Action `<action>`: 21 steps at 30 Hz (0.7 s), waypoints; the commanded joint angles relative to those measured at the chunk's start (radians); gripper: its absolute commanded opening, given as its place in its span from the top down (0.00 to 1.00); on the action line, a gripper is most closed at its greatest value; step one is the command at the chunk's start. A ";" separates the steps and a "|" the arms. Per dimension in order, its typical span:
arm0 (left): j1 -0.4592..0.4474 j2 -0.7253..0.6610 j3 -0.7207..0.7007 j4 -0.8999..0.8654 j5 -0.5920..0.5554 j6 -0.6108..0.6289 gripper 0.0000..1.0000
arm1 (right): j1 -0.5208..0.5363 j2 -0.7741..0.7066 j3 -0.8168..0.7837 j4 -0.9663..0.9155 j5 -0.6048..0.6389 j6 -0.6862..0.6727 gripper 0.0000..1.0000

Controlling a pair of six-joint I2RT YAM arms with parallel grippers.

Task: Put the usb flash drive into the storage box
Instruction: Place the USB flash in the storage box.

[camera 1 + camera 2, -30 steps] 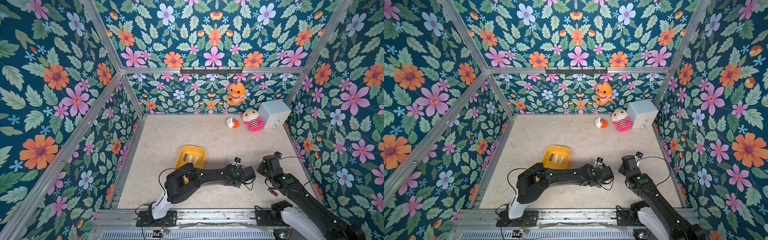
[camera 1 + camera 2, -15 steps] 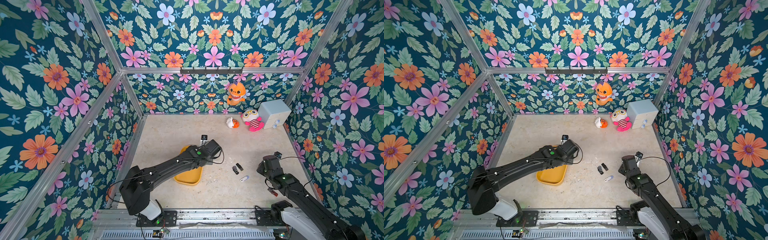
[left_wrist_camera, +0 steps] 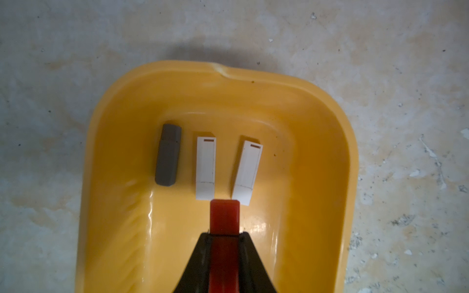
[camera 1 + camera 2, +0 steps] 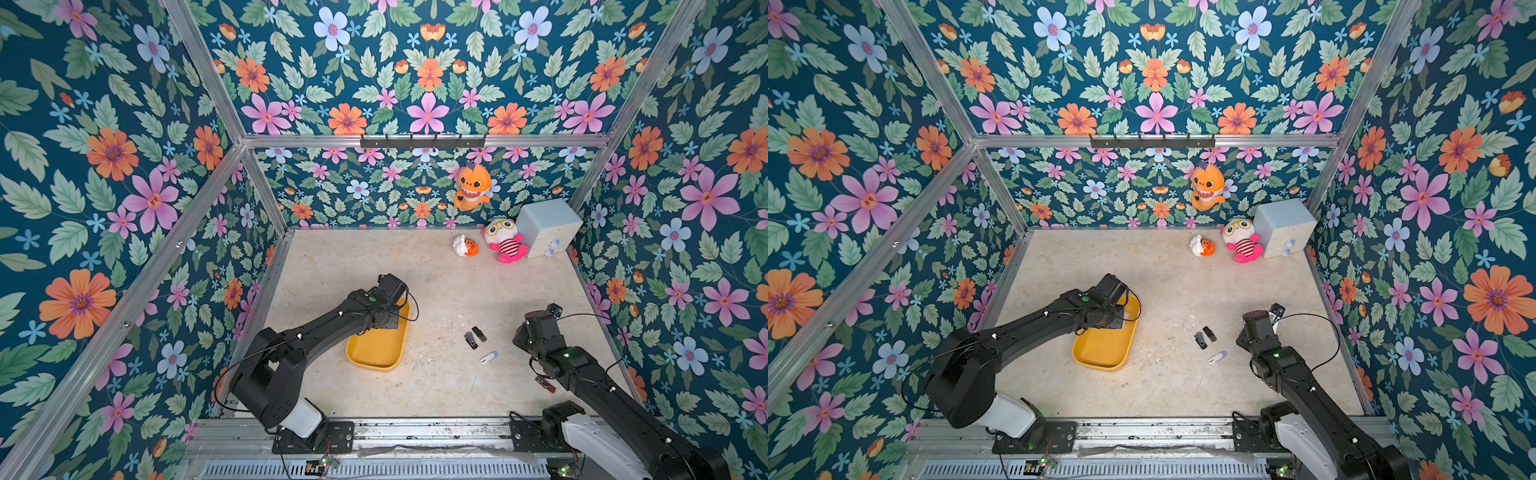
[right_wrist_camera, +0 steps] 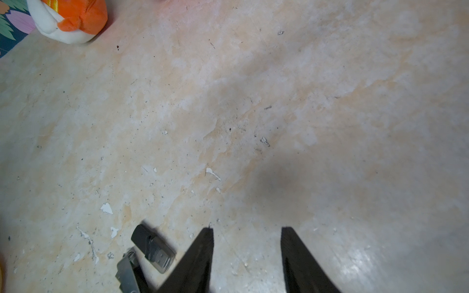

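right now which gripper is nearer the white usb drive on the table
Right. The right gripper hangs open close by the white usb drive; the left gripper is farther off, over the storage box, shut on a red flash drive.

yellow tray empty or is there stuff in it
Not empty: the left wrist view shows a grey flash drive and two white flash drives lying in the yellow tray.

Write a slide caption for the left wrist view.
Left gripper, shut on a red flash drive, above a yellow tray holding a grey drive and two white drives.
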State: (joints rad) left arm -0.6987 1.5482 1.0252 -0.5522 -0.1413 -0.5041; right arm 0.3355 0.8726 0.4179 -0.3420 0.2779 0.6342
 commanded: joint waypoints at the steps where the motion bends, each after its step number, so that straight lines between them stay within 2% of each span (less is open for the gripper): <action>1: 0.009 0.038 0.001 0.078 0.066 0.056 0.86 | 0.000 0.003 0.005 0.011 0.003 -0.008 0.51; 14: 0.013 0.130 -0.009 0.192 0.163 0.074 0.85 | 0.000 0.010 0.006 0.012 0.000 -0.011 0.51; 21: 0.013 0.162 -0.018 0.208 0.166 0.078 0.85 | 0.000 0.005 0.005 0.012 0.000 -0.011 0.51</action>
State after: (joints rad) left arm -0.6865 1.7008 1.0061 -0.3607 0.0208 -0.4389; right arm 0.3355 0.8795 0.4191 -0.3416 0.2707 0.6308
